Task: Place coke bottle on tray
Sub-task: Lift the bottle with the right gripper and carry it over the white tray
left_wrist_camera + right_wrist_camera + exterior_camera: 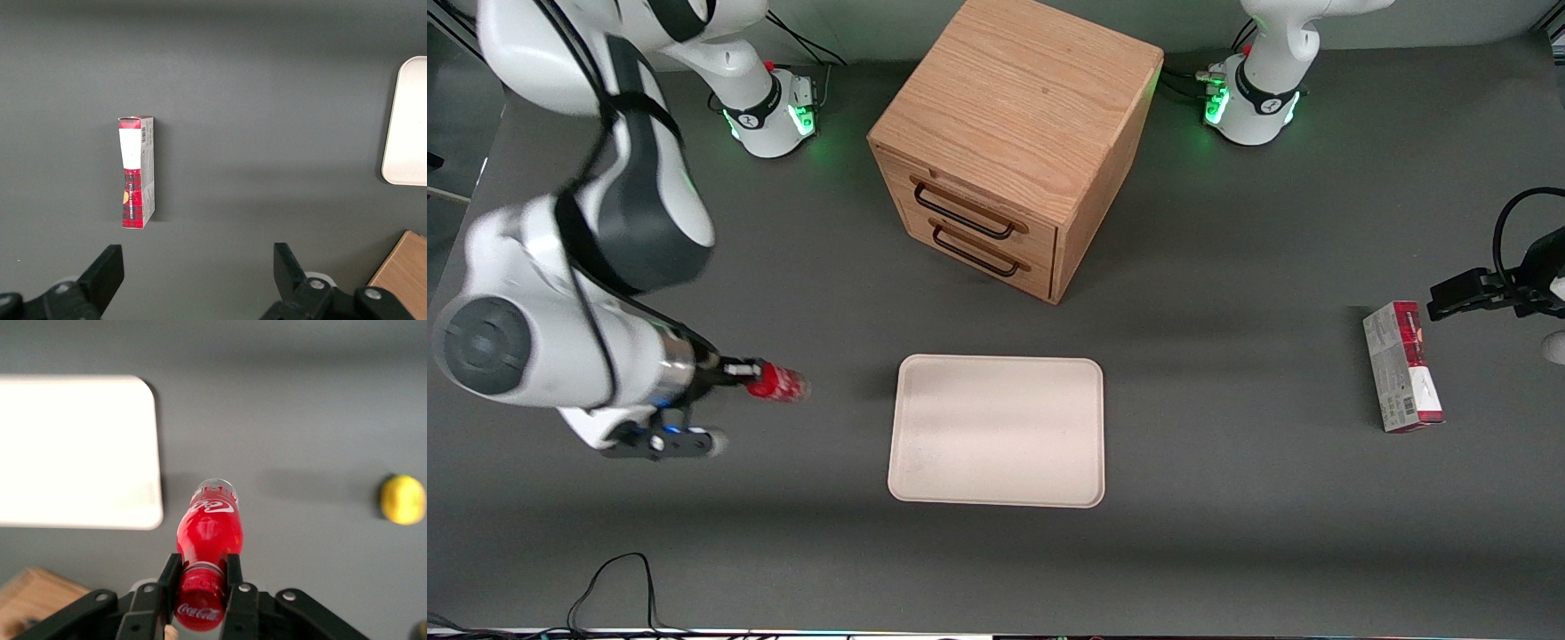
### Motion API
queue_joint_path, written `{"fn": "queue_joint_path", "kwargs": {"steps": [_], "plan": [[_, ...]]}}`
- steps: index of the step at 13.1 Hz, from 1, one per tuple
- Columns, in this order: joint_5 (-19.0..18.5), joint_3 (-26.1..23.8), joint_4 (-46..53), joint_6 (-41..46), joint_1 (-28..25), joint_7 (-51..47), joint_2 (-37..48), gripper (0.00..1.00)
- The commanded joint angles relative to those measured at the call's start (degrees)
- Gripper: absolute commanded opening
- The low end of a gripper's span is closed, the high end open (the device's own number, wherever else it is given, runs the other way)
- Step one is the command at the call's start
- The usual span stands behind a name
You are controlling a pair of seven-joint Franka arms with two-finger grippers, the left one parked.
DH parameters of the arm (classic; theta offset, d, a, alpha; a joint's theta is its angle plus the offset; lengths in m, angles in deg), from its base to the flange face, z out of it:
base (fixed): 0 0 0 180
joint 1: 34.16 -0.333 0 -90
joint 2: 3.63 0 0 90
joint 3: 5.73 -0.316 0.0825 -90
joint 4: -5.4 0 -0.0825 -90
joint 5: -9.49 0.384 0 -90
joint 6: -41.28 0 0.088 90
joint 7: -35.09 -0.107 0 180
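Holding the bottle (pixel 209 533) by its neck, my gripper (pixel 200 577) is clamped tight near the tray (pixel 998 430); it looks light but slippery.

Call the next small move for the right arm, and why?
Probably carry the bottle sideways until it is over the tray. The gripper has its jaws shut on the bottle's neck, lifted off the table, beside the tray toward the working arm's end, and nothing lies on the tray.

red coke bottle (pixel 208 532), cream tray (pixel 997 430), black gripper (pixel 202 577) clasping the bottle.
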Motion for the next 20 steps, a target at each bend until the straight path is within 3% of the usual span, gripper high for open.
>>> {"fn": "queue_joint_path", "kwargs": {"steps": [1, 9, 20], "plan": [[0.2, -1.8, 5.4, -3.0, -1.2, -6.5, -4.5, 0.00], [-1.2, -1.4, 5.4, -15.0, -7.0, -15.8, -10.6, 0.00], [-4.6, -1.3, 4.9, -19.2, -9.2, -19.1, -13.7, 0.00]]}}
